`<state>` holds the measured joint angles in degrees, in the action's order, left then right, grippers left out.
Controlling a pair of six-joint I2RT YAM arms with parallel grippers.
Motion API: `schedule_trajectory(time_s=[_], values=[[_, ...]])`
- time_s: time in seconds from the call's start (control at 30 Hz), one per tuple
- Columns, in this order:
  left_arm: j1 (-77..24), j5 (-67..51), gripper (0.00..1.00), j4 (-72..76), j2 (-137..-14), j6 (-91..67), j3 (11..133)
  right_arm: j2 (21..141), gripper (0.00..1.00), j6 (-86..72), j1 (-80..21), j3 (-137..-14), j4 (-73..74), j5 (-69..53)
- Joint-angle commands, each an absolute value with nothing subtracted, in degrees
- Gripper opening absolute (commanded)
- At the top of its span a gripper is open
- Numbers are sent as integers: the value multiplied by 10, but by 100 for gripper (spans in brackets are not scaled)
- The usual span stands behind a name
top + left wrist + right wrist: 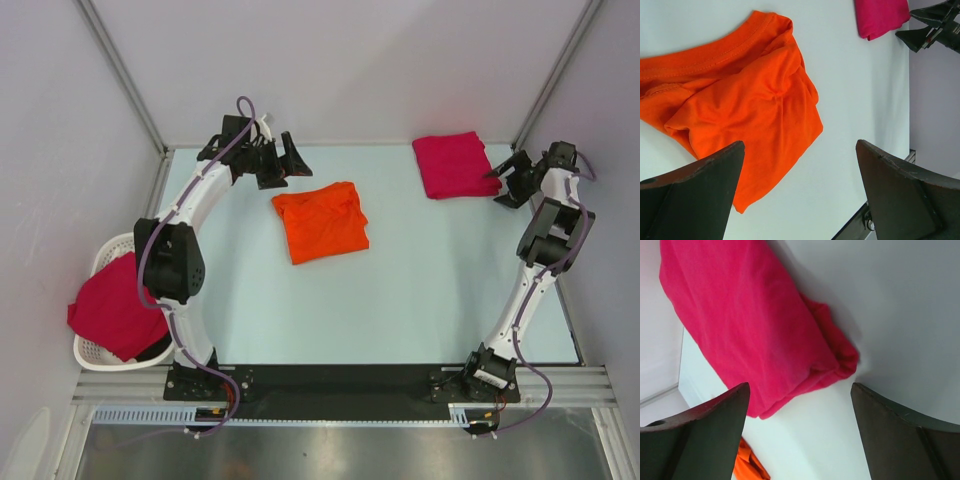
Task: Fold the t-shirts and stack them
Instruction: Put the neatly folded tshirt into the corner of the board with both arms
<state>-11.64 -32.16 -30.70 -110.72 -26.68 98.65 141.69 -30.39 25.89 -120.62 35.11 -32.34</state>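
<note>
Top external view showed the orange shirt (322,221) lying loosely folded near the middle of the table (420,300). A pink shirt (452,164) lay folded flat at the far right corner. A crimson shirt (115,305) hung over the rim of the basket (97,352), off the table's left edge. The left arm (190,215) curved up to the far left, its jaws spread wide, near the orange shirt but apart from it and holding nothing. The right arm (540,260) reached to the far right, its jaws open just beside the pink shirt's right edge.

Left wrist view showed both dark fingers (695,195) far apart at the bottom with only bare table (865,100) and the orange shirt (740,100) beyond them, its collar seam toward the upper left. A corner of the pink shirt (880,17) sat at the top.

Right wrist view showed the right jaws wide too, gripping nothing, with the pink shirt (755,325) filling the upper left and a sliver of orange shirt (747,465) at the bottom.
</note>
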Motion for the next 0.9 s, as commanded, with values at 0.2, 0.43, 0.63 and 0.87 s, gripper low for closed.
schedule_trajectory(time_s=[0.2, 0.43, 0.63, 0.87], values=[[-116, -330, 100, -307, -1093, -253, 987, 1497, 69, -321, 258, -1268, 349, -320], [-116, -323, 100, -311, -1084, -250, 982, 1523, 0, -331, 230, -1279, 357, -342], [-116, -320, 100, -316, -1079, -250, 976, 1442, 0, -274, 209, -1193, 389, -335], [-122, -325, 100, -300, -1087, -261, 961, 1325, 0, -179, 181, -1027, 424, -329]])
